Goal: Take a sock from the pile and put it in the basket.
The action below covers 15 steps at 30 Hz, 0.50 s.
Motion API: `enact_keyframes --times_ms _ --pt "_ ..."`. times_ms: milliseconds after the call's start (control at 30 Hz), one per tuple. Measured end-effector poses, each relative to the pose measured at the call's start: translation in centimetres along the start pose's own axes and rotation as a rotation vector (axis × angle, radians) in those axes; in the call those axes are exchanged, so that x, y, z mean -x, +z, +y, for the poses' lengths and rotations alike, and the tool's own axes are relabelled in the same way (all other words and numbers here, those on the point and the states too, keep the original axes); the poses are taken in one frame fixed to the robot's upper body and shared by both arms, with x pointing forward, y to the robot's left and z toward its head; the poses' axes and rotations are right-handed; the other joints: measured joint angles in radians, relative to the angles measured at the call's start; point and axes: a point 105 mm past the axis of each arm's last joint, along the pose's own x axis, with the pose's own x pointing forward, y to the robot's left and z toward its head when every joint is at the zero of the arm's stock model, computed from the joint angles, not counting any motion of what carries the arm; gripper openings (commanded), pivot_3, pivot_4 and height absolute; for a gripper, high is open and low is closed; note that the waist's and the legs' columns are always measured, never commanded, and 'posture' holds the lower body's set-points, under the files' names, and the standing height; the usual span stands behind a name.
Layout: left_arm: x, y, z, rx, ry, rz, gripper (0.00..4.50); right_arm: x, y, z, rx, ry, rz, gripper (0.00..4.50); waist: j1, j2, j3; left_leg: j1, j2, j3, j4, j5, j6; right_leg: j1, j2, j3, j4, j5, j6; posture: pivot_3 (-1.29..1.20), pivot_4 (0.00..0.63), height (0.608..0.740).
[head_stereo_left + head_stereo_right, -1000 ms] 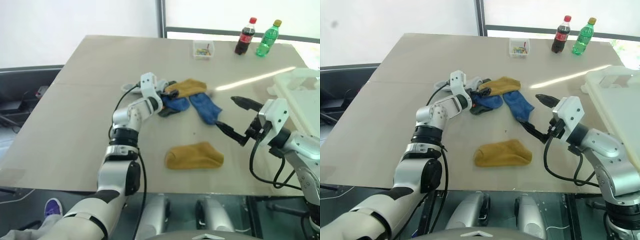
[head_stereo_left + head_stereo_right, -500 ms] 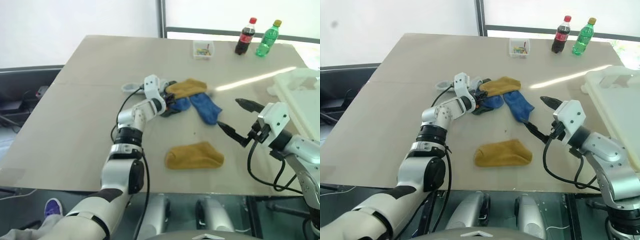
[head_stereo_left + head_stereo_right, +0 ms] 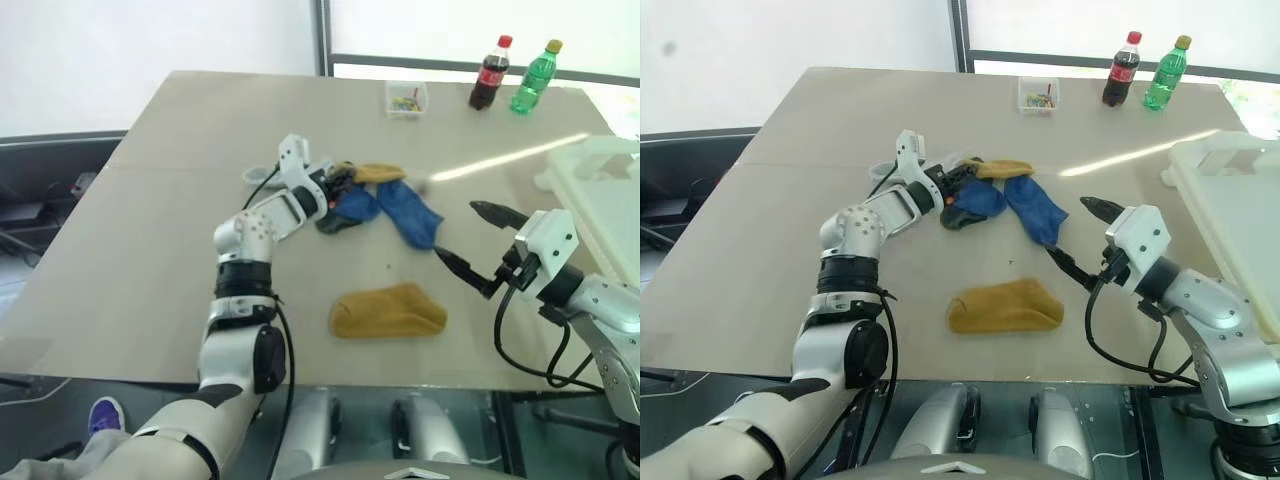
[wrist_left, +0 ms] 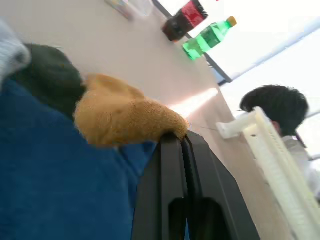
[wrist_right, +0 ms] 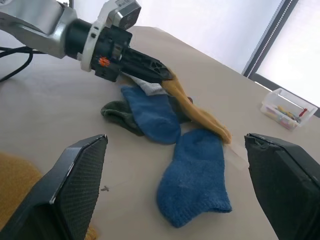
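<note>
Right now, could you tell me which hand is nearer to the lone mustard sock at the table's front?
Right. The right hand hovers open just beside the lone mustard sock; the left hand is farther back, pinching a mustard sock from the pile.

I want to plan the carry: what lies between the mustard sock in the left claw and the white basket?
The left claw is shut on the mustard sock. Between it and the basket hangs the open right claw, short of a blue sock. Nothing else visibly blocks the way.
</note>
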Motion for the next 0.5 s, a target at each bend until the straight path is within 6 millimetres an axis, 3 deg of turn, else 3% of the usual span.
enact_keyframes --times_ms 133,367,500 --pt "2.8 -0.5 -1.2 -0.018 -0.079 0.082 0.04 -0.1 -0.2 0.3 -0.010 0.009 0.005 4.50 -0.007 0.000 0.000 0.002 0.001 0.001 0.000 0.000 0.000 0.000 0.001 0.002 0.001 0.000 0.000 0.00 0.150 0.729" --pt "11.9 -3.6 1.5 -0.045 -0.065 0.295 0.04 -1.1 -2.5 2.8 -0.103 0.097 0.102 4.50 -0.021 0.001 0.000 0.005 0.002 0.002 -0.001 0.000 -0.001 0.001 0.000 0.004 0.003 -0.001 -0.001 0.00 0.150 0.729" --pt "13.8 -4.2 1.8 -0.085 -0.047 0.350 0.04 -2.4 -2.1 3.7 -0.189 0.166 0.097 4.50 -0.004 0.000 0.000 0.006 0.001 0.001 0.000 -0.002 0.002 0.001 -0.006 0.004 0.002 -0.003 -0.005 0.00 0.150 0.729"
